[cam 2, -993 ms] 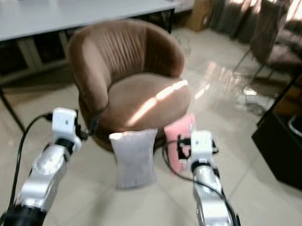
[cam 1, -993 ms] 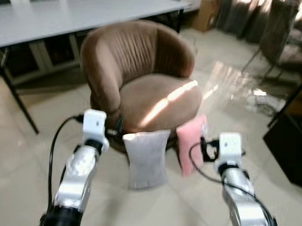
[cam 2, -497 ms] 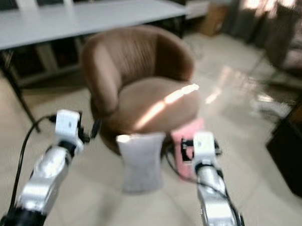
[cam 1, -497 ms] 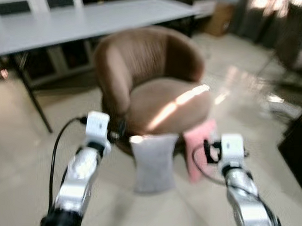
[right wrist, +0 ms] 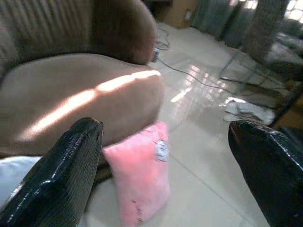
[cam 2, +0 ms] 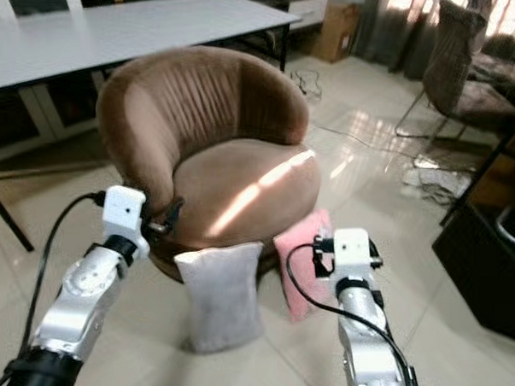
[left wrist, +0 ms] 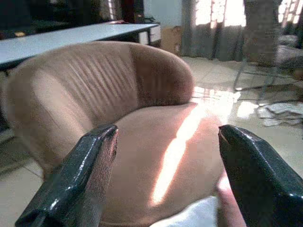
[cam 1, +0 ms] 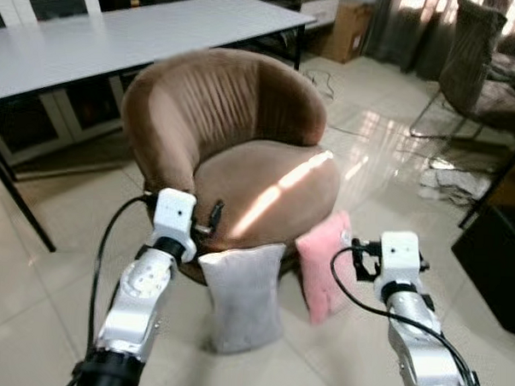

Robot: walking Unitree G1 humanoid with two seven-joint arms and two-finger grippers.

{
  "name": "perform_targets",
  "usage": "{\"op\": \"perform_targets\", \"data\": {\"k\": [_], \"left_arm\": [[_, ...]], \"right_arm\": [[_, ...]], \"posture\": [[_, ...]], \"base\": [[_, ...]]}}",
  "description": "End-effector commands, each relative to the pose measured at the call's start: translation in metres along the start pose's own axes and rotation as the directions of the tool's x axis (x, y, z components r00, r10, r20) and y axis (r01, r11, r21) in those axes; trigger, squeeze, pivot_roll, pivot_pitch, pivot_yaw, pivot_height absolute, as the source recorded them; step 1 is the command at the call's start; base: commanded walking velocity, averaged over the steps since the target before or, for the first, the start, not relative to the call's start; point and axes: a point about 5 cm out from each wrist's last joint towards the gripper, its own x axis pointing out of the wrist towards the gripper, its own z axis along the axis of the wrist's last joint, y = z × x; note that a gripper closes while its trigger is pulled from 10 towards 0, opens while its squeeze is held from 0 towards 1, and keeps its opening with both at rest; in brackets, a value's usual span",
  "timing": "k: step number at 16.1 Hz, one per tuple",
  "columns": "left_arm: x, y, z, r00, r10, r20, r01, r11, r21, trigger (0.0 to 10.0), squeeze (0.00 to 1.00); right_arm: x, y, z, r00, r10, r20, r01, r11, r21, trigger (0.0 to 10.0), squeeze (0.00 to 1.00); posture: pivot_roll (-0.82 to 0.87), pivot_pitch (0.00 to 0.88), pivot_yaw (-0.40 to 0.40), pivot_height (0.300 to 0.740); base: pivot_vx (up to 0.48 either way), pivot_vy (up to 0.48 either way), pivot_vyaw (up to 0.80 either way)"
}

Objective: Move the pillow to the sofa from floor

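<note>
A grey pillow (cam 1: 242,296) stands upright on the tiled floor, leaning against the front of a round brown armchair (cam 1: 242,150). A pink pillow (cam 1: 324,264) leans on the chair just right of it. My left gripper (left wrist: 163,177) is raised left of the grey pillow, open and empty, with the chair seat between its fingers (left wrist: 80,175). My right gripper (right wrist: 165,175) hovers right of the pink pillow (right wrist: 142,182), open and empty. Both arms (cam 1: 137,299) reach forward at about chair-seat height.
A long white table (cam 1: 119,37) stands behind the chair, with a black leg (cam 1: 18,200) at the left. A dark cabinet (cam 1: 494,246) sits at the right edge. Another chair (cam 1: 477,66), cables (cam 1: 451,171) and a cardboard box (cam 1: 346,30) lie at the back right.
The camera has shifted and sharpened; the chair and pillows now sit slightly more to the left. Both grippers stay raised and open beside the pillows.
</note>
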Motion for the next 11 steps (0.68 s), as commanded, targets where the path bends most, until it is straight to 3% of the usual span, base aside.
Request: {"op": "perform_targets", "data": {"k": [1,3,8,11], "left_arm": [[-0.0006,0.0079,0.0009,1.0,0.017,-0.004,-0.017,1.0,0.015,10.0,0.0],[0.0005,0.0089,0.0023,1.0,0.008,-0.005,-0.008,1.0,0.02,10.0,0.0],[0.0025,0.0116,0.0012,1.0,-0.008,-0.018,0.008,1.0,0.021,10.0,0.0],[0.0034,0.0084,-0.0005,1.0,-0.017,-0.023,0.017,1.0,0.013,10.0,0.0]], "right_arm": [[0.0018,0.0081,0.0051,1.0,0.023,0.018,-0.023,1.0,0.004,10.0,0.0],[0.0015,0.0103,0.0047,0.999,0.03,0.023,-0.031,0.999,0.021,10.0,0.0],[-0.0014,0.0171,0.0052,0.999,0.035,0.038,-0.036,0.999,0.032,10.0,0.0],[-0.0036,0.0104,0.0031,1.0,-0.002,0.029,0.0,0.997,0.073,10.0,0.0]], "posture": [[-0.06,0.0,0.017,0.74],[-0.05,0.0,0.033,0.74],[-0.06,0.0,0.066,0.74],[-0.07,0.0,0.061,0.74]], "base": [[0.39,0.0,0.0],[0.39,0.0,0.0],[0.392,0.0,0.8],[0.377,0.0,0.0]]}}
